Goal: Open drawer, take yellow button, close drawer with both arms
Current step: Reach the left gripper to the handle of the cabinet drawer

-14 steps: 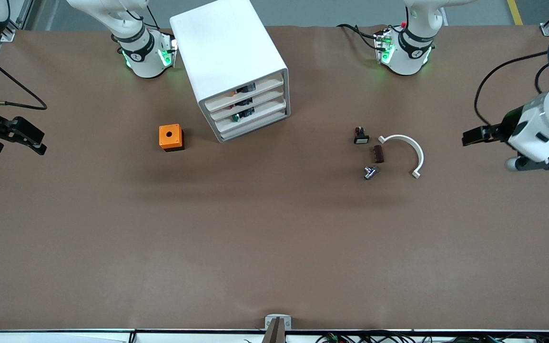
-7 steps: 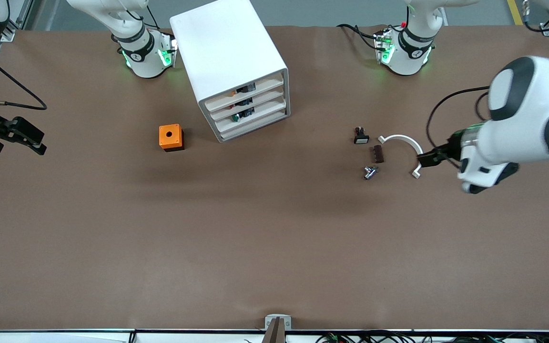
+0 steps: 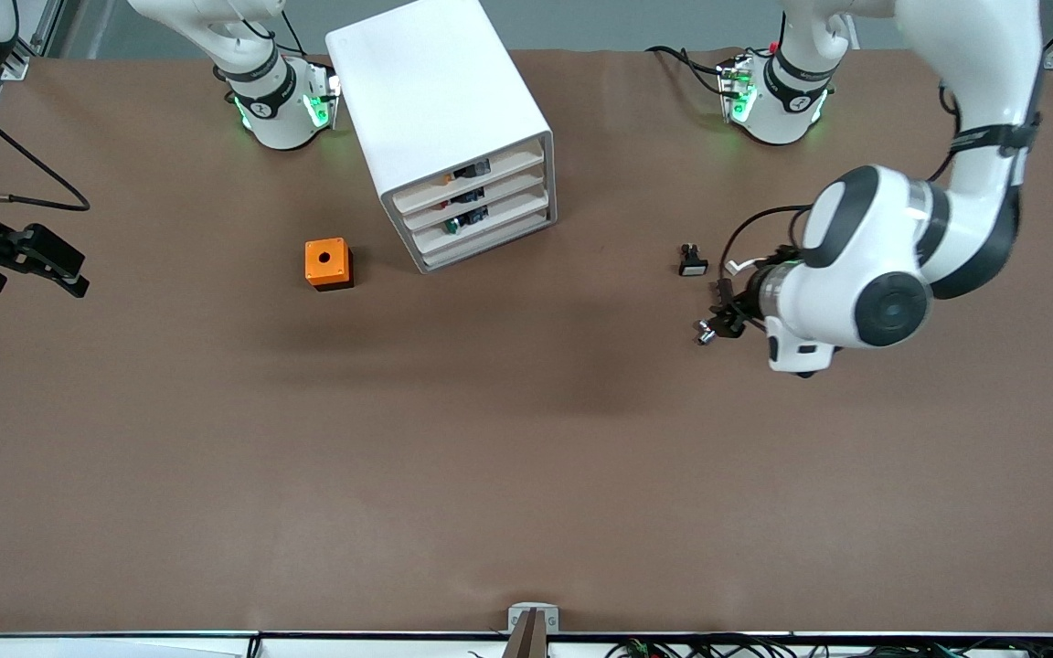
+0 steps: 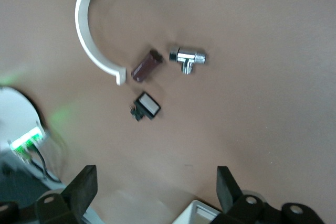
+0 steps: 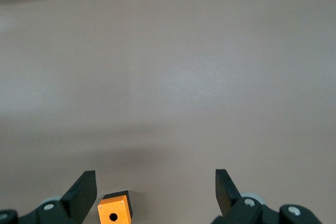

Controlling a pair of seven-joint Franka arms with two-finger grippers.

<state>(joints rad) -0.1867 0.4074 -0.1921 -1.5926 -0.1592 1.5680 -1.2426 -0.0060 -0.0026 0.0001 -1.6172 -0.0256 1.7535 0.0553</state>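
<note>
The white cabinet (image 3: 435, 100) stands near the robots' bases, its three drawers facing the front camera. The top drawer (image 3: 481, 171) is shut flush. Through its front slot I see a small orange and black shape (image 3: 450, 179), likely the button; the rest of it is hidden. My left gripper (image 3: 726, 317) is open and empty, up over several small parts toward the left arm's end; its open jaws show in the left wrist view (image 4: 155, 190). My right gripper (image 3: 74, 272) waits open and empty at the right arm's end of the table, and shows in the right wrist view (image 5: 155, 187).
An orange cube with a hole (image 3: 328, 263) sits beside the cabinet, also in the right wrist view (image 5: 114, 213). Under the left gripper lie a white curved clip (image 4: 92, 35), a brown block (image 4: 146, 65), a chrome fitting (image 4: 188, 59) and a small black switch (image 4: 147, 106).
The left arm has swung in from the table's end toward the middle and now hangs over the small parts, hiding the clip and brown block in the front view. The right arm has not moved.
</note>
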